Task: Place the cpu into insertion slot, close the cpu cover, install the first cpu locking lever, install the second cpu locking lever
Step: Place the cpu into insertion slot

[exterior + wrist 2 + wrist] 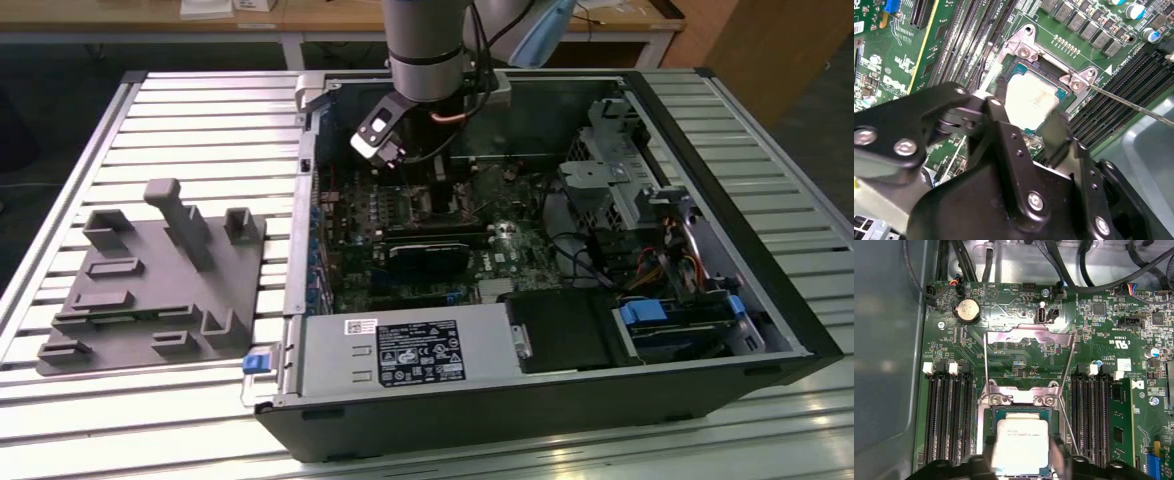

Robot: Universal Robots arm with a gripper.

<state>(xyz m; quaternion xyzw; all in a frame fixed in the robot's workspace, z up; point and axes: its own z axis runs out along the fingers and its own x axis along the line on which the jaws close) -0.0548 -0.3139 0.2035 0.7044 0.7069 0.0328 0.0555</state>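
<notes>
Gripper (1021, 454) is just starting to close on the cpu (1019, 440) by its opposite edges, right where we'd hold such a light, stiff, fragile chip.

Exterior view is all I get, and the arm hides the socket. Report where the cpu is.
Observer: In the first wrist view the cpu lies squarely over the insertion slot, inside the gripper.
Operator: State whether it is gripped.
Observer: The fingers are still open around two opposite edges of the chip, so it is not held yet.
Operator: Now the cover.
Observer: The cpu cover is swung open on its hinge, clear of the chip.
</notes>
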